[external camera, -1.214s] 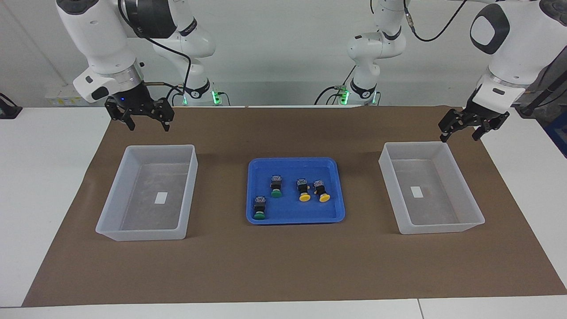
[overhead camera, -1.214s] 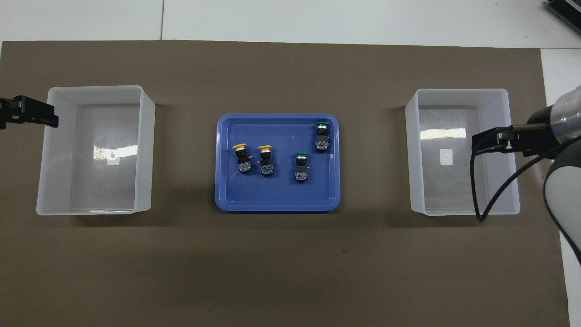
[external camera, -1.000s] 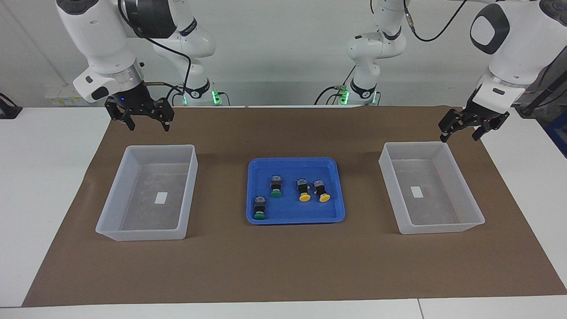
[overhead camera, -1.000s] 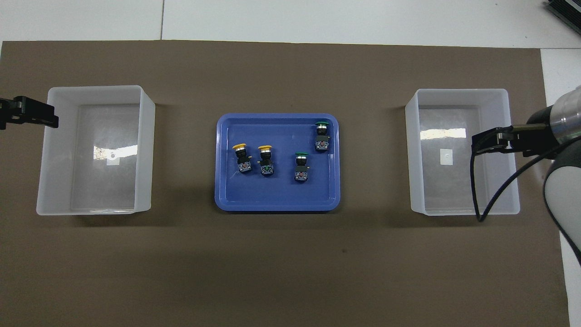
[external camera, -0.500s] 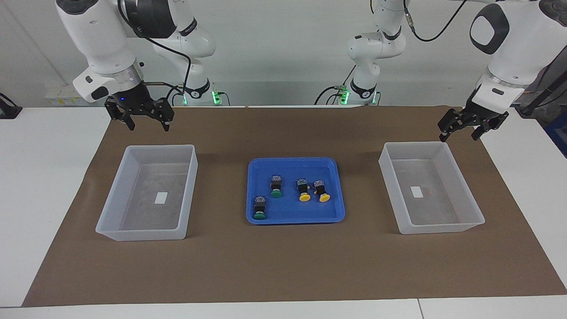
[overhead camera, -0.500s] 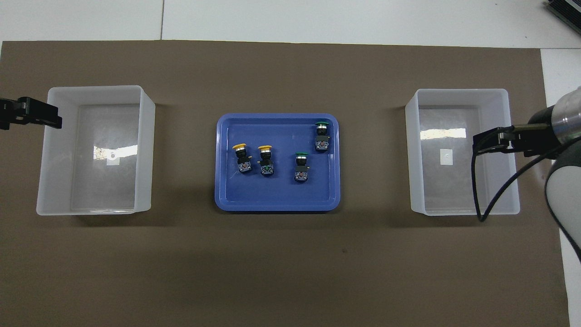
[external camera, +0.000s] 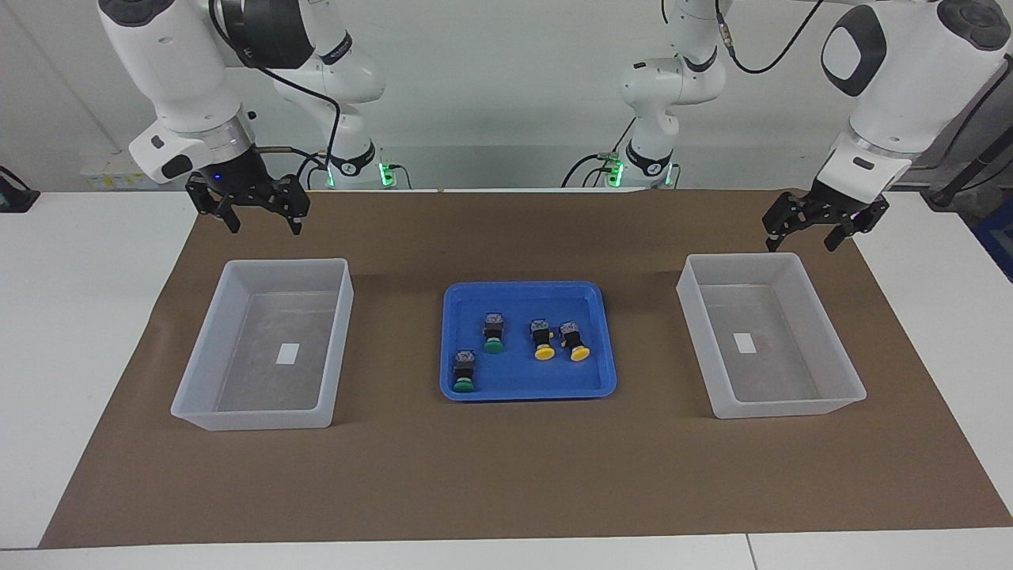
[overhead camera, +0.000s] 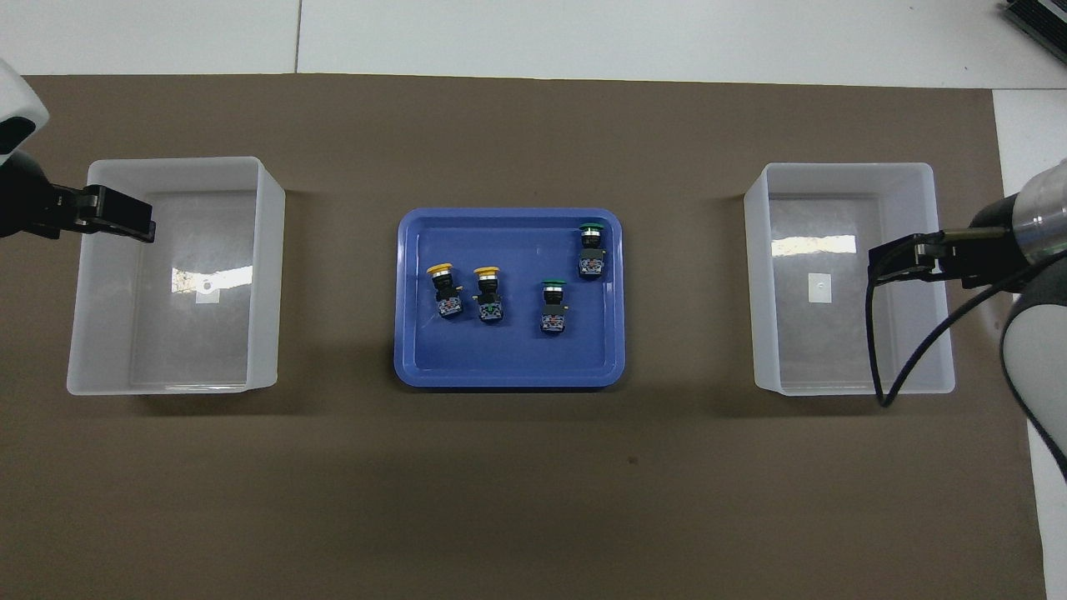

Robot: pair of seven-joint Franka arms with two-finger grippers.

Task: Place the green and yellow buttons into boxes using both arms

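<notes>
Your left end effector [external camera: 819, 227], spread wide and empty, is advancing over the box [external camera: 823, 400]; buttons [external camera: 555, 340] are waiting in the tray.

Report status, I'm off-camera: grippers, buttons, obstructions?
Left gripper and right gripper open, empty, raised by the boxes. All four buttons in blue tray. Nothing blocking.

Four buttons are seen lying on their sides in a blue tray [external camera: 605, 372]: two green [external camera: 464, 371] [external camera: 494, 332] and two yellow [external camera: 542, 340] [external camera: 574, 342], the yellows side by side. From the tray, empty translucent boxes [external camera: 340, 317] [external camera: 696, 317], each labelled inside, are set at 9 and 3 o'clock in the facing view.
</notes>
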